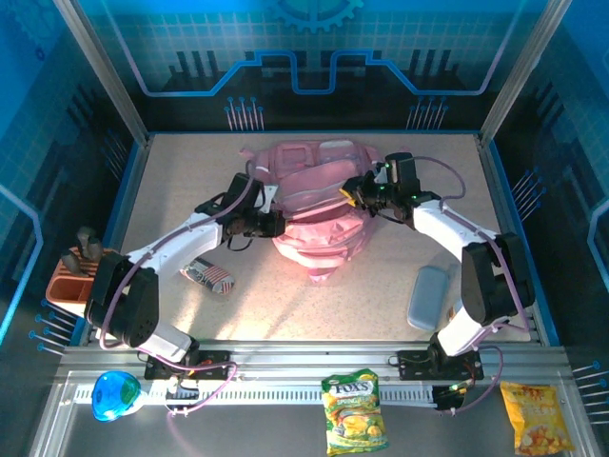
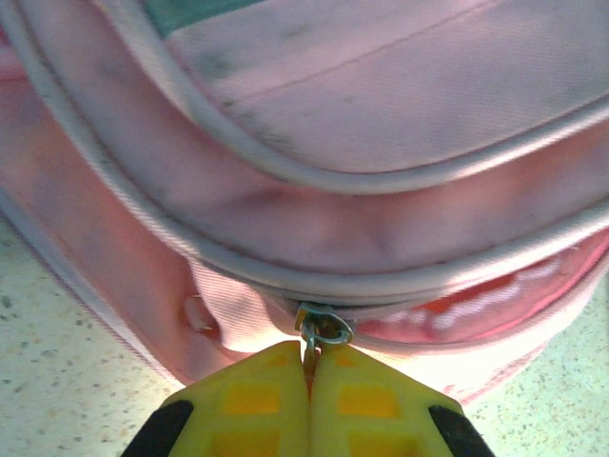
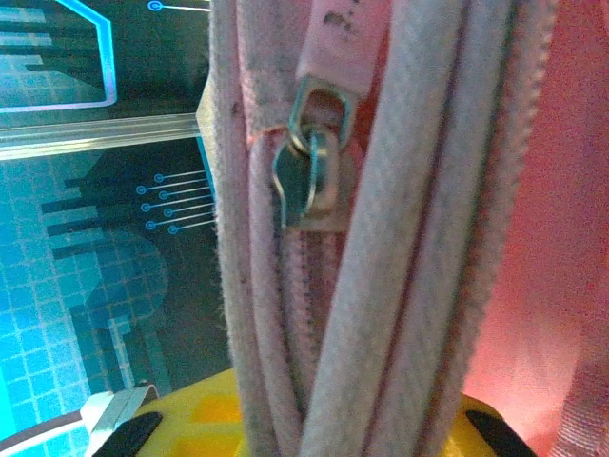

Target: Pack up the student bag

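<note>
The pink student bag (image 1: 319, 205) lies in the middle of the table, between both arms. At its left side my left gripper (image 1: 276, 224) is shut on a small metal zipper pull (image 2: 324, 328), pinched between the yellow fingertips (image 2: 257, 400) of the left gripper (image 2: 309, 367) at the bag's lower seam. At the bag's right side, my right gripper (image 1: 354, 193) is shut on the bag's piped zipper edge (image 3: 381, 238), which rises out of the right gripper (image 3: 343, 428). A second zipper pull (image 3: 309, 181) hangs on that edge above the fingers.
An orange tool holder (image 1: 81, 276) stands at the left edge. A flag-patterned pouch (image 1: 209, 276) lies left of the bag and a grey case (image 1: 428, 295) to its right. Two snack packets (image 1: 354, 409) (image 1: 536, 417) and a blue object (image 1: 114, 393) lie on the near rail.
</note>
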`<state>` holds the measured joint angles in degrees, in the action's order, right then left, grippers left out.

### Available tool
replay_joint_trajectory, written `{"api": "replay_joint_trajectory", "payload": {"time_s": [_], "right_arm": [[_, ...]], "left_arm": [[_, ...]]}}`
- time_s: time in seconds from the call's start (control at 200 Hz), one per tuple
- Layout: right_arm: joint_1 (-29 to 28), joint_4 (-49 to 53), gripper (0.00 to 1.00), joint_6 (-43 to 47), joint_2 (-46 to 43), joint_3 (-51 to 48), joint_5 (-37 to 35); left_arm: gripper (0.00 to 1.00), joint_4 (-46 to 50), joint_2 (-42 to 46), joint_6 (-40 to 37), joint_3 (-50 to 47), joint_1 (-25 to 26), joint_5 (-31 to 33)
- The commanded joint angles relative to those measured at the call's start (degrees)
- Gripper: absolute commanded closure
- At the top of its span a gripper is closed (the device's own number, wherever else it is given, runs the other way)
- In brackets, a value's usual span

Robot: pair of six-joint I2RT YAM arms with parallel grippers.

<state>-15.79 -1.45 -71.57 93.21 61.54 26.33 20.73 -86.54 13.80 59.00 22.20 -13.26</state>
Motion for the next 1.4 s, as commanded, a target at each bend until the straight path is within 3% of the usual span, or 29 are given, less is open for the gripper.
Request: {"api": "replay_joint_trajectory", "payload": {"time_s": [0.0, 0.285, 0.765, 0.905, 1.081, 1.231, 1.396], "right_arm": [[2.84, -1.49, 1.0, 4.53, -3.07, 0.89, 1.78], [3.76, 8.18, 1.0, 13.24, -3.21, 5.2, 5.98], [4.74, 18.89, 1.0, 22.4, -1.18, 10.99, 11.1], [4.76, 20.59, 1.0, 23.51, -0.92, 11.15, 11.31], [4.66, 20.61, 1.0, 23.76, -0.51, 11.06, 11.57], [3.82, 20.63, 1.0, 23.84, 0.75, 11.62, 11.05], [2.07, 20.66, 1.0, 23.88, 4.96, 14.76, 9.22]], "left_arm": [[1.0, 4.54, 0.77, -5.54, 0.85, -3.12, -0.22], [0.99, 7.2, -6.22, -9.2, 7.03, -9.08, 0.07], [0.86, 7.58, -18.91, -27.47, 19.64, -14.56, -9.02], [0.84, 5.53, -21.09, -30.47, 21.66, -15.03, -5.56], [0.85, -1.25, -23.17, -23.91, 22.9, -15.16, -0.48], [0.77, -6.16, -22.35, -17.01, 21.44, -14.99, 0.8], [0.49, -5.27, -17.27, -12.12, 17.23, -15.12, 3.35]]}}
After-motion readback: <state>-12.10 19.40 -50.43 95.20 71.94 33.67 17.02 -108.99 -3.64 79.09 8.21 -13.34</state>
